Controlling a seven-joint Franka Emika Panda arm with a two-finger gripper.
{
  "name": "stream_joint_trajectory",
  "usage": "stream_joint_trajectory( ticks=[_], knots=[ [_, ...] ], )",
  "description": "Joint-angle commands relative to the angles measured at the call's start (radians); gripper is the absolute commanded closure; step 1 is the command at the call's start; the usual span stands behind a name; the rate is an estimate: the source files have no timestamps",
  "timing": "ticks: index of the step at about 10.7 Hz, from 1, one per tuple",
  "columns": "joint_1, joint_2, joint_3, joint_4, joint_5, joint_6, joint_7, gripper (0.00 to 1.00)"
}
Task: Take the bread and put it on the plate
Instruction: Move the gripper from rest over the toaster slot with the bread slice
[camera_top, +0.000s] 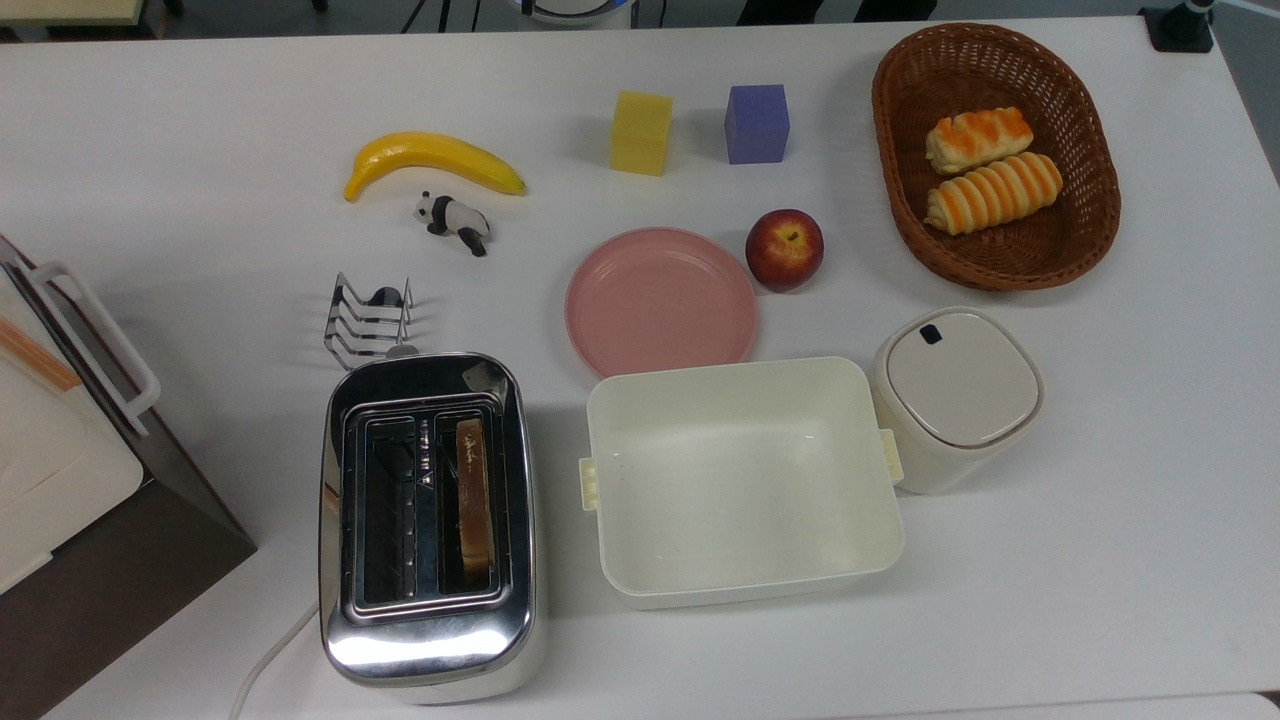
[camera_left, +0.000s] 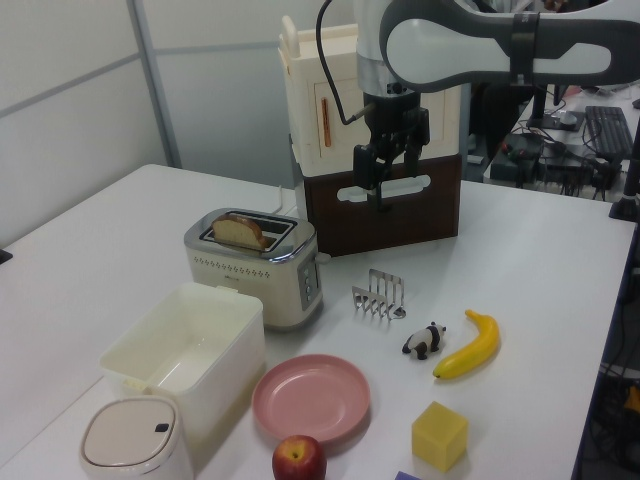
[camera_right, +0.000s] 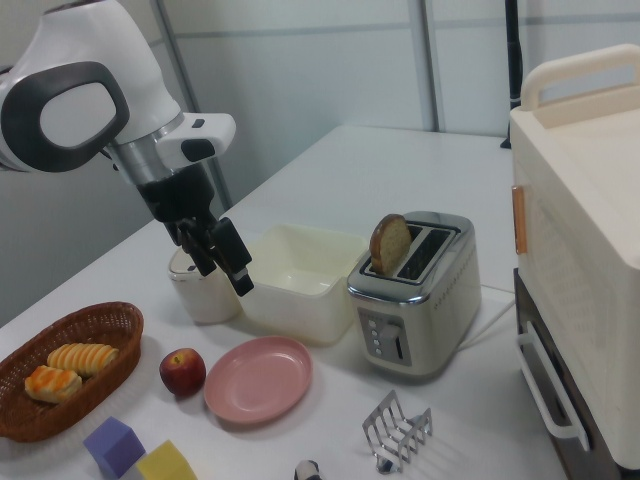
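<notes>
claw (camera_left: 382, 183): hangs in the air above the worktop, nothing in it; fingers wide apart, pointing down. In the right view (camera_right: 228, 262) it sits in front of the cream tub and lidded container.
bread (camera_top: 475, 496): standing on edge in one slot of the toaster, the slot on the top view's right; domed top pokes out above the slot in the left view (camera_left: 238, 231) and the right view (camera_right: 390, 243).
toaster (camera_top: 425, 530): chrome, two slots, other slot empty; on the worktop just beside the cream tub.
plate (camera_top: 660, 302): pink, round, nothing on it; flat on the worktop, between the toaster and the apple, its edge close to the tub's rim.
cream tub (camera_top: 740, 480): rectangular, open, nothing inside.
lidded container (camera_top: 955, 395): cream, lid closed, touching or nearly touching the tub's side.
apple (camera_top: 785, 249): red, just beside the plate.
toast rack (camera_top: 368, 322): wire, near the toaster.
panda figure (camera_top: 453, 221): small, just beside the banana (camera_top: 432, 163).
blocks: yellow block (camera_top: 641, 132) and purple block (camera_top: 757, 123), side by side, apart.
basket (camera_top: 1080, 240): brown wicker, holds two striped rolls (camera_top: 990, 168).
worktop (camera_top: 1100, 560): white.
cabinet (camera_right: 585, 240): cream with handle, at the worktop edge by the toaster.
</notes>
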Motion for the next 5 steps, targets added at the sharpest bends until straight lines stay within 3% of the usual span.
stream_joint_trajectory(
  ticks=[1,5],
  knots=[
    [0.018,-0.015,-0.069,-0.043,0.063,0.110,-0.049,0.00],
    [0.029,0.035,-0.068,-0.040,0.065,0.221,0.004,0.00]
  ],
)
